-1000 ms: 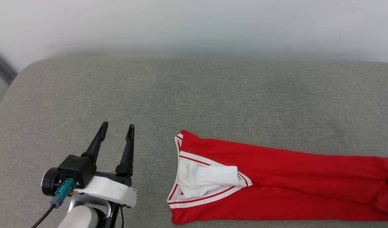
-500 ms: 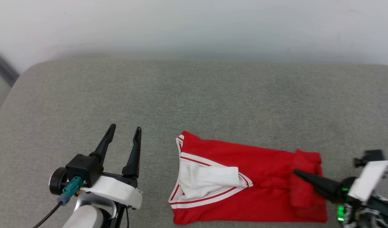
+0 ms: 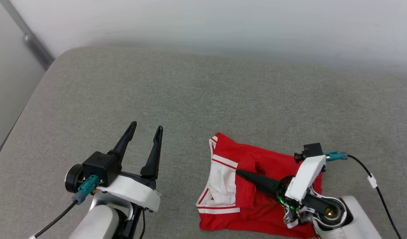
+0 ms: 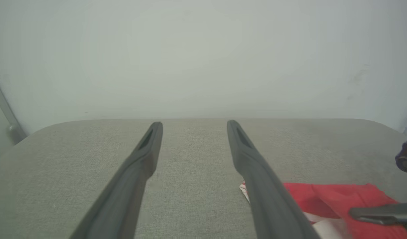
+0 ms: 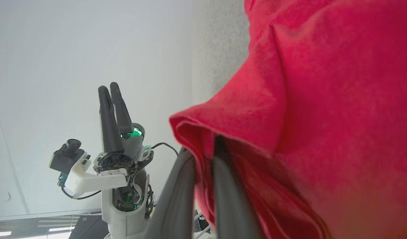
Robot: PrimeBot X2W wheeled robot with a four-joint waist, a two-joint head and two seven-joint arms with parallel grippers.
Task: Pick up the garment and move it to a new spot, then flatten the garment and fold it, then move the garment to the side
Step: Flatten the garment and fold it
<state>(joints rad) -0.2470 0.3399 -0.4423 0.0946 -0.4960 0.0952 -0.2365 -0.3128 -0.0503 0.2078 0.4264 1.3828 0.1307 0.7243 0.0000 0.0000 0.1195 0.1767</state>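
Where your right gripper (image 3: 240, 173) pinches a red fold at lower right, garment (image 3: 250, 205) bunched beneath it, left gripper (image 3: 146, 126) spread, well apart at lower left.

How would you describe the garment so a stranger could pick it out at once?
Start at the grey cushioned surface. On its near right part lies the garment, red with white striped trim. It alone is pinched by the right gripper.

A grey fabric cushion (image 3: 203, 96) lies before a pale wall (image 3: 223, 23).
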